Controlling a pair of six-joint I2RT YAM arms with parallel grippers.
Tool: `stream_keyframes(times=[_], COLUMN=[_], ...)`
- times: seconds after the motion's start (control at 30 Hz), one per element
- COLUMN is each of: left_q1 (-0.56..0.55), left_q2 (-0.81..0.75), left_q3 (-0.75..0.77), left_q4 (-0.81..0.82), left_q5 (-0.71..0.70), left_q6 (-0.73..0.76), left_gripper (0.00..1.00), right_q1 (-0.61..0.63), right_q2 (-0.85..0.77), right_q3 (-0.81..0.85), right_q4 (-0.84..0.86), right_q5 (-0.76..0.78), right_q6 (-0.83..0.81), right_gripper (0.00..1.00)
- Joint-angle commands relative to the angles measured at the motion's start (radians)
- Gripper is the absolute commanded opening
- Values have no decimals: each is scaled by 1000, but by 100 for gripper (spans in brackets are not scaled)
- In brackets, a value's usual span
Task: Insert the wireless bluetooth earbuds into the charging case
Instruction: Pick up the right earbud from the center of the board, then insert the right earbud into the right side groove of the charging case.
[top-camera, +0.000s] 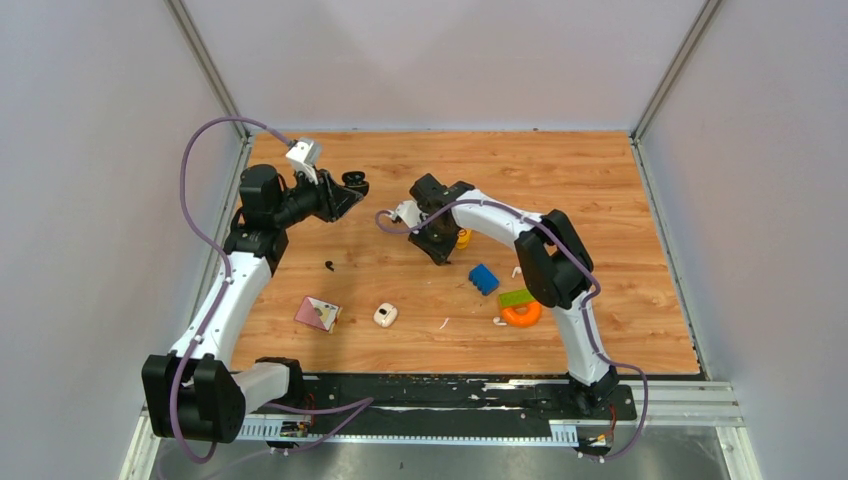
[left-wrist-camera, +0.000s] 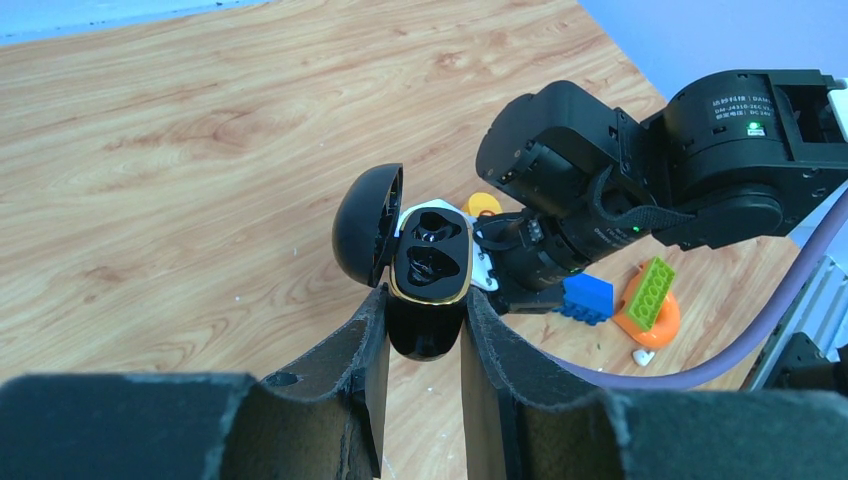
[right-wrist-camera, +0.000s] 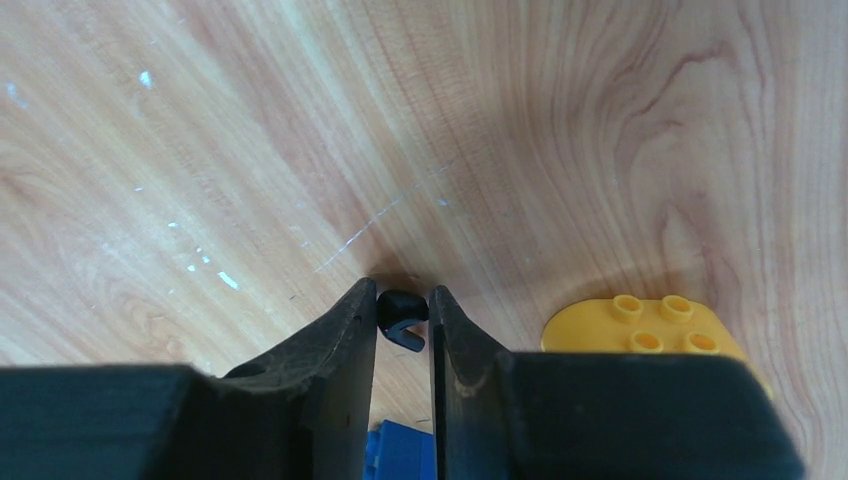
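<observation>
We've got the left gripper (left-wrist-camera: 425, 300) clamped on the black case (left-wrist-camera: 428, 320), lid (left-wrist-camera: 362, 225) open, raised just left of centre so a bud can drop in. The right gripper (right-wrist-camera: 403, 300) is pinched on a black bud (right-wrist-camera: 400, 318) on the counter (right-wrist-camera: 200, 150), mid-scene beside the yellow brick (right-wrist-camera: 640, 335), for the pickup.

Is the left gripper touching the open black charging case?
Touching. The left wrist view shows the left gripper clamped against both sides of the black charging case, with no gap visible.

Black charging case (left-wrist-camera: 428, 300), lid open, tiny black earbud (right-wrist-camera: 400, 312) on table (right-wrist-camera: 200, 150)
</observation>
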Motion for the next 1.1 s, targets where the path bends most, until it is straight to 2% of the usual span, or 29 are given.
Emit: stream_keyframes(times=[0.0, 0.3, 0.5, 0.57, 0.67, 0.73, 0.8, 0.93, 1.07], left_q1=[10, 9, 9, 9, 6, -7, -24, -53, -72], left_q2=[-9, 44, 84, 108, 137, 143, 144, 139, 133], left_q3=[8, 52, 39, 23, -2, 16, 42, 55, 7], left_q4=[35, 52, 186, 298, 490, 493, 463, 474, 650], left_q5=[12, 50, 263, 364, 464, 506, 538, 563, 553], left_q6=[-3, 47, 78, 29, -64, -56, -25, -37, -183], left_gripper=[0, 0, 0, 0, 0, 0, 0, 0, 0], right_q1=[-24, -105, -200, -219, -223, -222, -219, -207, -196], right_q2=[-41, -247, -390, -434, -505, -538, -543, -494, -469], right_q3=[51, 18, 82, 95, 36, -42, -86, -23, 16], right_q4=[-52, -85, -56, 29, 304, 596, 778, 840, 905], right_q5=[-131, -458, -822, -925, -1035, -1074, -1089, -1080, -1047], right_q6=[-21, -16, 36, 82, 276, 449, 576, 643, 699], right_gripper=[16, 12, 12, 13, 13, 14, 14, 14, 14])
